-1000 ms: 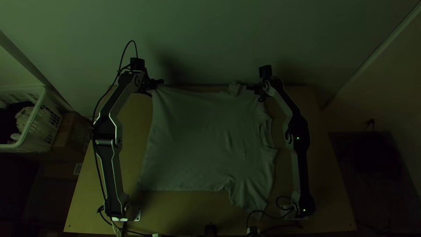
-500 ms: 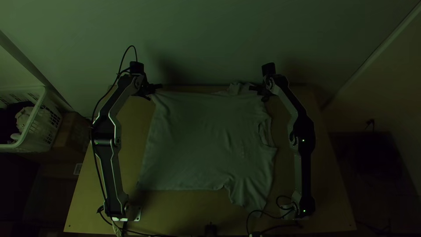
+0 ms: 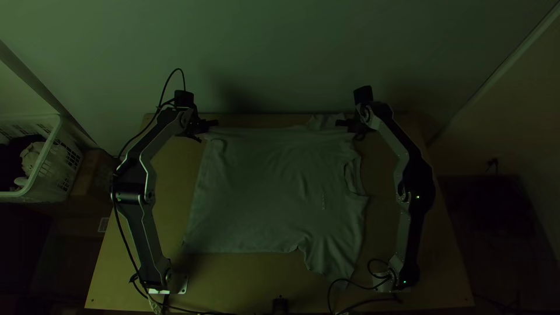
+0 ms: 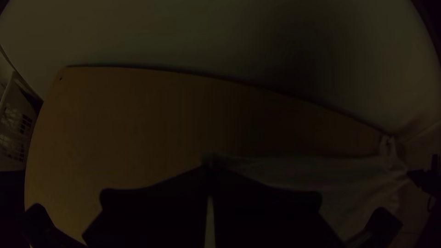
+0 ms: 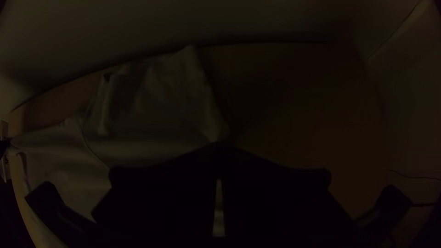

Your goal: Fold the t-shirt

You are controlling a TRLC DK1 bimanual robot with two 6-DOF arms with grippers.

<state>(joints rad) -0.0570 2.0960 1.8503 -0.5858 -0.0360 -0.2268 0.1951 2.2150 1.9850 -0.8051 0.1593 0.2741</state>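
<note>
The pale t-shirt lies spread across the table, its hem side toward the left arm and a sleeve pointing to the near edge at right. My left gripper is at its far left corner; in the left wrist view the left gripper is shut on the shirt. At the far right part, beside the collar, is my right gripper. The right wrist view has the right gripper shut on the shirt's edge, with a sleeve flap lying beyond it.
A white laundry basket with cloth inside stands left of the table. A wall rises behind the table's far edge. Cables loop near both arm bases.
Both grippers have drawn slightly toward the near side, the right one also a little rightward. The shirt's far edge came along, with a small fold now near the left gripper.
</note>
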